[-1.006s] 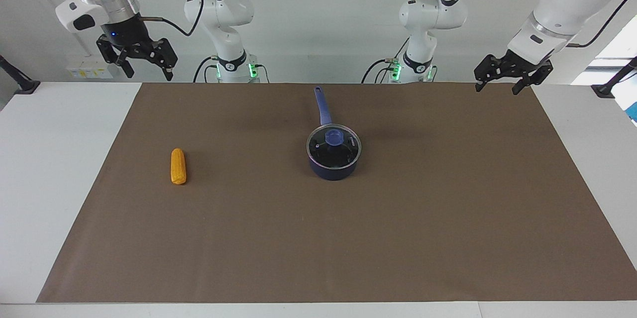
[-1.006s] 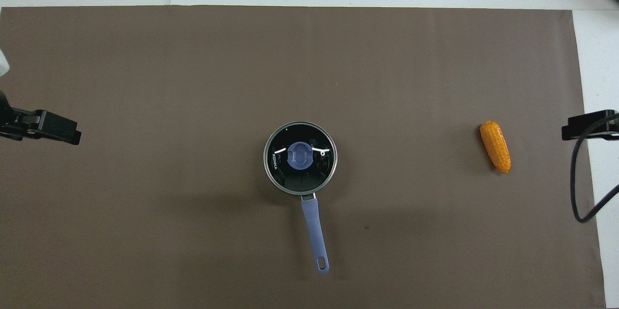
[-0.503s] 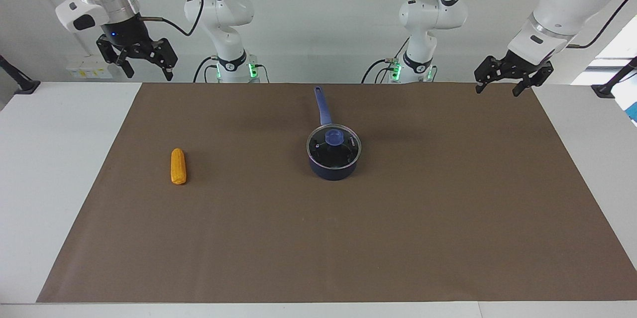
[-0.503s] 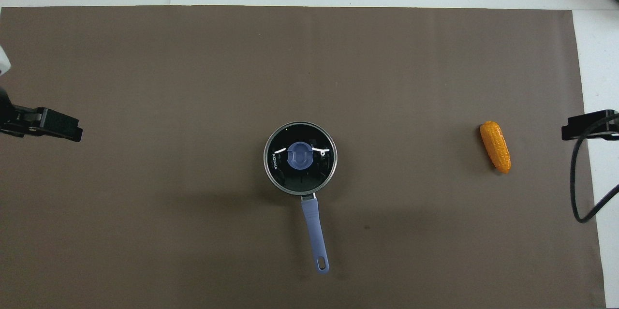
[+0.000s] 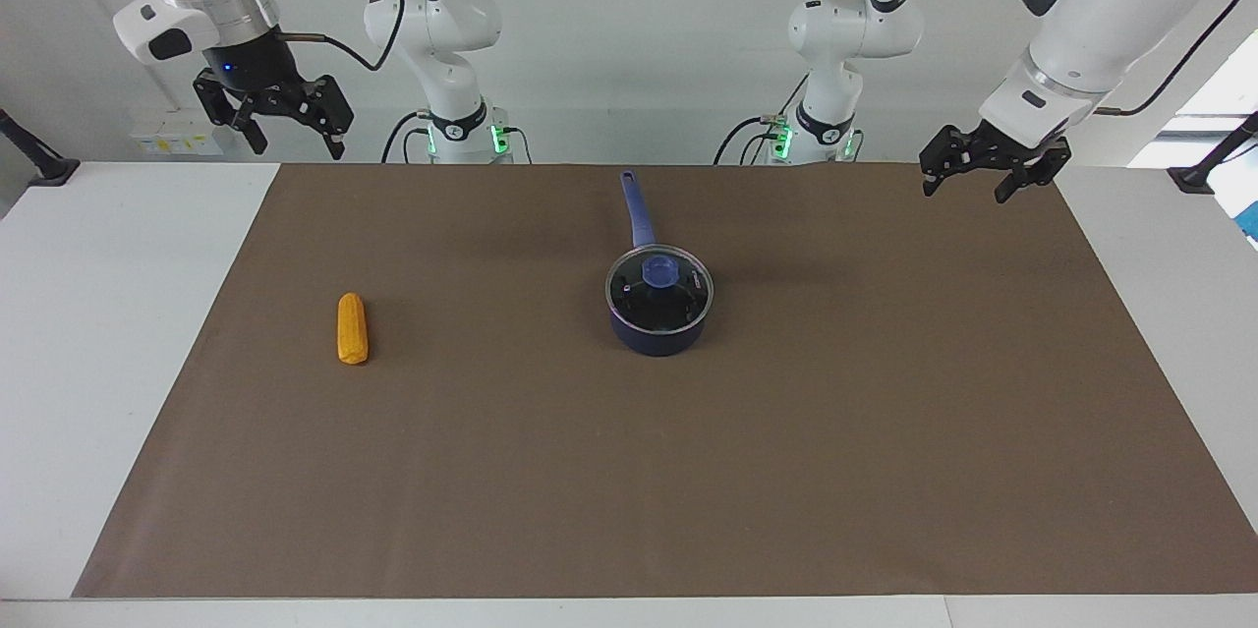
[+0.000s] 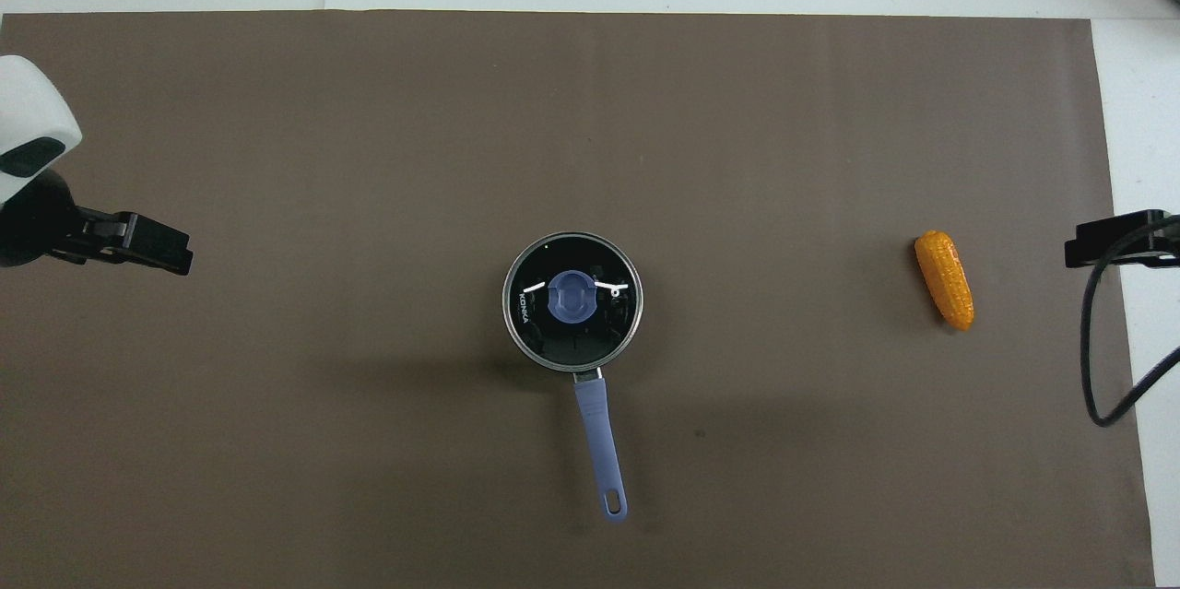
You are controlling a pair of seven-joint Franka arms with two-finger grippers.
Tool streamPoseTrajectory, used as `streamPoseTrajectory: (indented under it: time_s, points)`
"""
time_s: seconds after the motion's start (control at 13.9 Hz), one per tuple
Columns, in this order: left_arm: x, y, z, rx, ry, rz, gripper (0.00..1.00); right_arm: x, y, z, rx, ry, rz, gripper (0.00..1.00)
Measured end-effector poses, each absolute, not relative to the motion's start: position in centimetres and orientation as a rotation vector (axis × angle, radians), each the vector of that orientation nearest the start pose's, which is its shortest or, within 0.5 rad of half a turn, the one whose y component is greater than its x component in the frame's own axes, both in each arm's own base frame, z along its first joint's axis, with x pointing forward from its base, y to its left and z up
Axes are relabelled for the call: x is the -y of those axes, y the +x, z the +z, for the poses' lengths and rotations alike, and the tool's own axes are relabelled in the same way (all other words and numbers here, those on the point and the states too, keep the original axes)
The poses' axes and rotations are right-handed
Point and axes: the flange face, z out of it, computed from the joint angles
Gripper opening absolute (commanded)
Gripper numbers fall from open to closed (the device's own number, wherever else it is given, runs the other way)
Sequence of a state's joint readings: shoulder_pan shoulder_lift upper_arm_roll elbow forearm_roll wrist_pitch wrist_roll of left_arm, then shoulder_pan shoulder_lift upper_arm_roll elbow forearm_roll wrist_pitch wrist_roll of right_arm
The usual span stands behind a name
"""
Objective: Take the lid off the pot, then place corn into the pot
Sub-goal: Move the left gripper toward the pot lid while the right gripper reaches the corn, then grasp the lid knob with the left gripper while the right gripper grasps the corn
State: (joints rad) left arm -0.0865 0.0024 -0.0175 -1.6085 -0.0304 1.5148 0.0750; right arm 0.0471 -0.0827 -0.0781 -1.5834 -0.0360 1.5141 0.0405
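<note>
The lid [image 5: 658, 280] sat closed on the pot [image 5: 658, 325], so the step in hand, as I judged it, was the first one: getting that lid off. The left gripper [image 5: 986, 178] looked the likelier one to do it, being raised over the mat's [image 5: 786, 471] edge at the left arm's end of the table, with the pot well apart from it toward the table's middle. To do the step well, the gripper would need to travel over until it was straight above the blue knob [image 6: 572, 296] at the lid's centre, come down with a finger on each side of the knob, close firmly, and lift straight up so the metal rim did not drag on the pot and shift it. The lid would then want setting down on bare mat, apart from both the pot and the corn [image 5: 352, 328], leaving the pot's mouth free. The pot's long handle [image 6: 600, 446] pointed toward the robots, so an approach from above would keep clear of it.

The left gripper's fingers stood spread apart, with nothing between them and nothing touching them. The right gripper [image 5: 285, 122] hung raised at the right arm's end of the table, its fingers likewise parted and empty; this arm waited. The corn lay on the mat below and forward of that gripper, well apart from the pot.
</note>
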Motion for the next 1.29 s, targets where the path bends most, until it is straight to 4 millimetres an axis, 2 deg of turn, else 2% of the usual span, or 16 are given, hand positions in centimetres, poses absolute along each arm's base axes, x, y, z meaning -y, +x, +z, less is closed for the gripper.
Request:
streamPoseTrajectory:
  time_s: [0.22, 0.36, 0.65, 0.79, 0.93, 1.08, 1.15, 1.29]
  points:
    - [8.1, 54.5, 58.4, -0.338, -3.148, 0.142, 1.0, 1.9, 52.5, 65.2, -0.105, -3.17, -0.023, 1.0]
    - [9.7, 54.5, 57.4, -0.369, -3.144, 0.129, 1.0, 2.1, 53.6, 63.2, -0.105, -3.169, -0.086, 1.0]
    - [14.9, 53.8, 55.7, -0.322, -3.146, 0.094, 1.0, 2.0, 56.2, 55.9, -0.06, -3.175, -0.046, 1.0]
    - [17.4, 53.4, 55.0, -0.321, -3.146, 0.08, 1.0, 2.4, 57.5, 51.6, 0.041, -3.179, -0.025, 1.0]
    - [19.6, 53.0, 54.2, -0.294, -3.149, 0.061, 1.0, 4.0, 58.7, 46.7, 0.193, -3.178, -0.026, 1.0]
    - [21.2, 52.5, 53.3, -0.247, -3.154, 0.069, 1.0, 6.9, 59.6, 41.9, 0.326, -3.171, -0.006, 1.0]
    - [21.9, 52.3, 52.9, -0.249, -3.157, 0.065, 1.0, 7.9, 59.7, 40.3, 0.346, -3.168, 0.018, 1.0]
    - [23.3, 52.2, 51.8, -0.251, -3.161, 0.052, 1.0, 8.5, 59.7, 37.9, 0.359, -3.161, 0.061, 1.0]
